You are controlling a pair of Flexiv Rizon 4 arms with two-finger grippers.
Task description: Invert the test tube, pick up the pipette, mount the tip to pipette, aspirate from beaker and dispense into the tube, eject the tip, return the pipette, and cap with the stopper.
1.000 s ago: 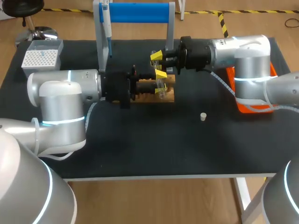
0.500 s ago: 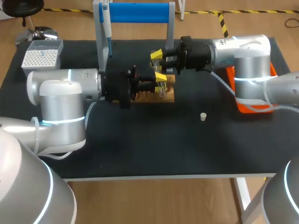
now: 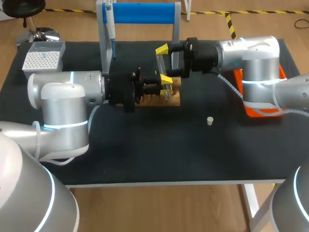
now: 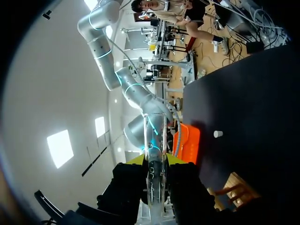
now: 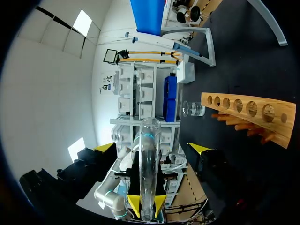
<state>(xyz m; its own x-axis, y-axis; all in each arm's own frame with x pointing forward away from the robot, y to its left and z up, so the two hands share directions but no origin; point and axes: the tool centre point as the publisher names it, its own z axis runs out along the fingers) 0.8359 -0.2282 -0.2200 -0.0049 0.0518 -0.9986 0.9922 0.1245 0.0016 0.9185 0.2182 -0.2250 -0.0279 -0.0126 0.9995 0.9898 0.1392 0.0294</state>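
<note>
Right now the test tube [image 5: 147, 168] is hanging in the air over the right end of the wooden rack [image 3: 175, 99], lying roughly level between the two arms. In the head view it is running crosswise to them, one end pointing toward the table's far side and the other toward the near side. The left claw [image 4: 155, 161] is grasping it, both fingers pressing on the glass from opposite sides; the right claw [image 5: 152, 148] is facing it from the other side and is standing released, its fingers spread wide and straddling the tube without touching it — in the right wrist view one yellow tip is showing well clear on each side.

The rack is sitting near the middle of the black table [image 3: 159, 150], its row of holes showing in the right wrist view. Behind it a blue-barred stand [image 3: 140, 13] is rising at the far edge, and the pipette [image 3: 110, 26] is hanging on its left post; the white tip box [image 3: 42, 60] is sitting near the far left corner, well apart from the rack. The small pale stopper [image 3: 210, 121] is standing alone on the table, to the near right of the rack and apart from it; an orange tray [image 3: 258, 110] is peeking out from under the right arm — most of it is hidden.
</note>
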